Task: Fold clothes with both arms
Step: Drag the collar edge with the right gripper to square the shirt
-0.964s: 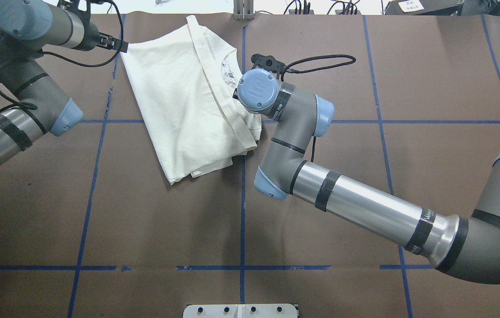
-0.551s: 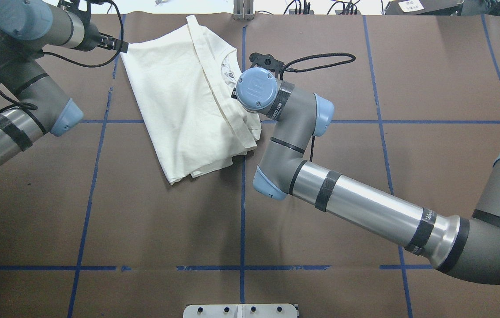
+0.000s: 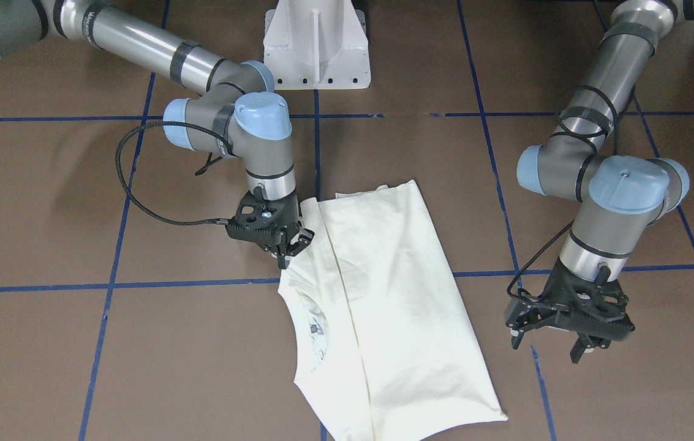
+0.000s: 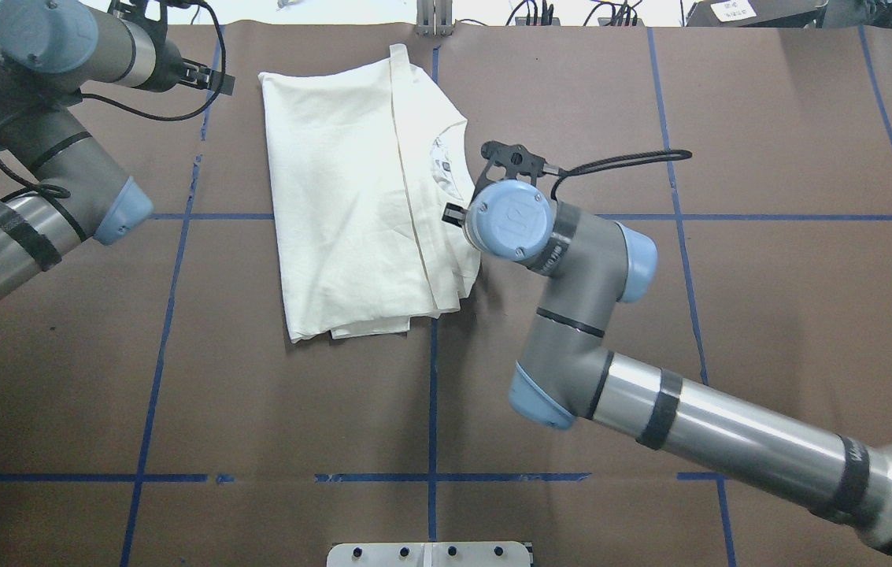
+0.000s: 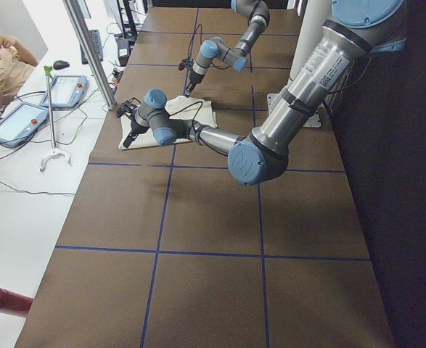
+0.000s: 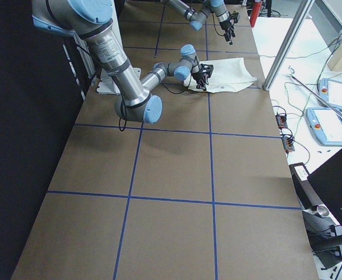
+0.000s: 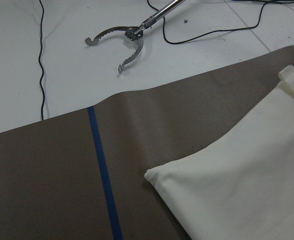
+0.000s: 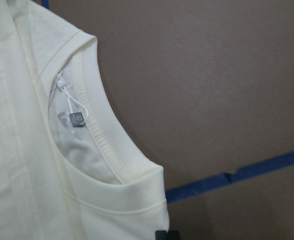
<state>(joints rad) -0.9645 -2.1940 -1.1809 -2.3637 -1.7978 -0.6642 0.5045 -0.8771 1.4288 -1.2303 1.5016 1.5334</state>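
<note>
On brown paper [image 3: 77, 367], right tool [image 3: 290, 251] seemingly pinches the folded cream T-shirt [image 3: 396, 294]; left tool [image 3: 546, 350] gapes.

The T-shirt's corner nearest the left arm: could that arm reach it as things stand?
Probably yes. The left gripper hangs open just beside the T-shirt, not touching it. Only bare brown table lies between them, and the right gripper is at the shirt's opposite edge, so nothing seems in the way.

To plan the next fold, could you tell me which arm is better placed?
Probably right: the right gripper is at the collar-side edge of the T-shirt, jaws seemingly shut on it; the left gripper hangs open, apart from the cloth.
</note>
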